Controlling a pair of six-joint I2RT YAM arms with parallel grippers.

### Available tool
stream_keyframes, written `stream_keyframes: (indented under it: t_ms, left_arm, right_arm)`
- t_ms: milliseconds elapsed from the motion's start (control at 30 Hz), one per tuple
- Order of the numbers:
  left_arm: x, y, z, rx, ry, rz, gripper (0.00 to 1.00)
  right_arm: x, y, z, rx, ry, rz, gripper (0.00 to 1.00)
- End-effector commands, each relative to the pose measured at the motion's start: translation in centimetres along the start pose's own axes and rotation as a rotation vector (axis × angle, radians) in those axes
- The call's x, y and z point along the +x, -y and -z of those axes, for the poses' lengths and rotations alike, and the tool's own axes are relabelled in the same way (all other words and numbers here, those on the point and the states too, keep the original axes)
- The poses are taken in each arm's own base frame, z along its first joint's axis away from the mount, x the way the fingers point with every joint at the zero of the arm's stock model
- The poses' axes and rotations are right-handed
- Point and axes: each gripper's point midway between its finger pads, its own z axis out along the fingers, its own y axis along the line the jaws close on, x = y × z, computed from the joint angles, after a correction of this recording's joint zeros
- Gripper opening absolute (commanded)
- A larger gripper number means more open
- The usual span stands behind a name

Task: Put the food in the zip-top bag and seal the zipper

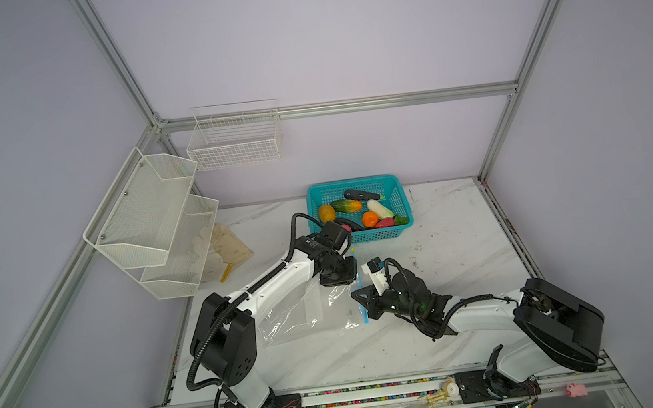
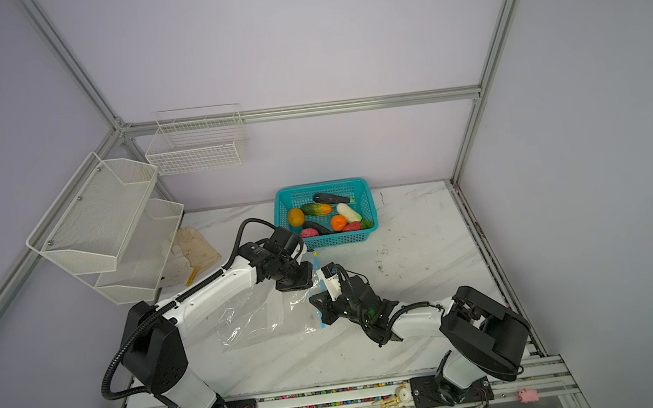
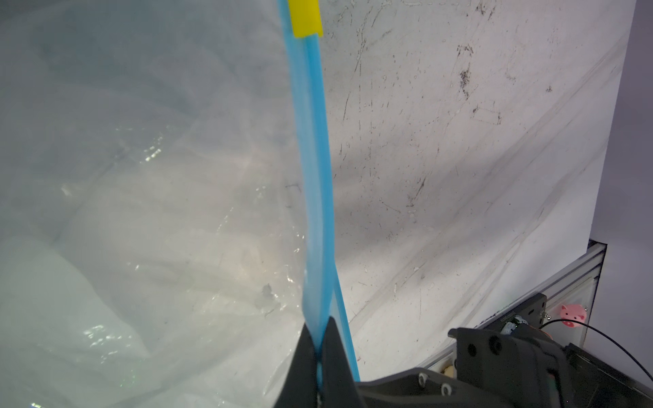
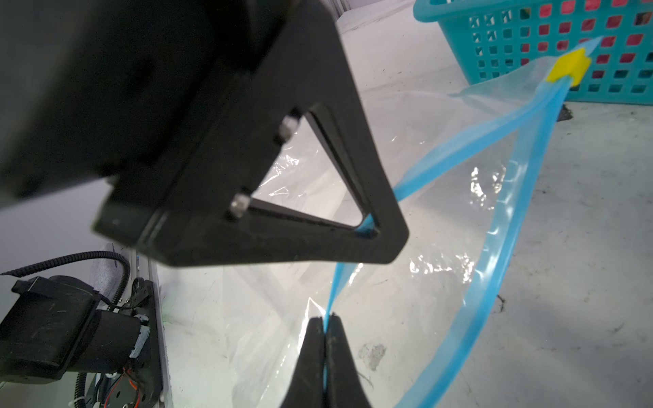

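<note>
The clear zip-top bag (image 1: 308, 316) lies crumpled on the marble table between the two arms, its mouth gaping. The light-blue zipper (image 4: 512, 212) runs along that mouth, with a yellow slider (image 4: 569, 69) at the end near the basket. My left gripper (image 3: 319, 328) is shut on one lip of the zipper (image 3: 314, 141). My right gripper (image 4: 325, 323) is shut on the same lip, farther from the slider. The food sits in the teal basket (image 1: 399, 192): an orange (image 1: 369, 219), a white radish (image 1: 379, 208), a mango (image 1: 326, 212), a cucumber (image 1: 347, 205) and an eggplant (image 1: 361, 194).
White mesh shelves (image 1: 150, 216) and a wire basket (image 1: 234, 140) hang on the left and back walls. Pale gloves (image 1: 229, 245) lie at the table's left edge. A pink pig toy (image 1: 576, 389) rests on the front rail.
</note>
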Motion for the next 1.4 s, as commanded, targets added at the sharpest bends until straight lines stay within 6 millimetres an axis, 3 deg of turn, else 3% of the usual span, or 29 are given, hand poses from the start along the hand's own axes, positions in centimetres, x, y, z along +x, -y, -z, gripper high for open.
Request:
stream_keyframes:
  t_ms: [0, 133, 267, 333, 533, 700, 833, 1133, 1367]
  left_arm:
    - [-1.4, 1.7, 2.5, 0.040, 0.067, -0.026, 0.00]
    - [-1.4, 1.5, 2.8, 0.031, 0.079, -0.014, 0.00]
    - [-1.5, 1.1, 3.1, 0.017, 0.093, 0.005, 0.00]
    - [-1.5, 0.9, 3.0, 0.010, 0.097, 0.015, 0.00]
    - [-1.6, 0.6, 2.9, 0.001, 0.101, 0.033, 0.00]
    - [-1.7, 0.7, 2.9, 0.005, 0.108, 0.039, 0.00]
    - [-1.8, 0.8, 3.1, 0.011, 0.113, 0.039, 0.00]
    - [-2.3, 1.0, 3.7, 0.023, 0.138, 0.038, 0.00]
    - [-2.6, 1.2, 4.3, 0.029, 0.157, 0.048, 0.00]
  right_arm:
    - [-1.7, -1.3, -0.2, -0.033, 0.037, 0.002, 0.00]
    - [-1.9, -1.3, -0.1, -0.020, 0.027, -0.008, 0.02]
    - [-2.6, -1.8, 0.4, -0.017, 0.017, -0.026, 0.29]
    - [-3.1, -2.0, 1.0, -0.010, 0.023, -0.039, 0.37]
    - [-4.9, -2.2, 3.6, 0.043, 0.058, -0.083, 0.45]
    - [-6.1, 0.6, 4.9, 0.193, 0.076, -0.089, 0.49]
    - [-6.0, 2.5, 4.0, 0.229, 0.024, -0.121, 0.50]
    - [-3.9, 5.3, 0.0, 0.230, -0.114, -0.125, 0.52]
    - [-2.9, 9.2, -2.3, 0.277, -0.173, -0.153, 0.52]
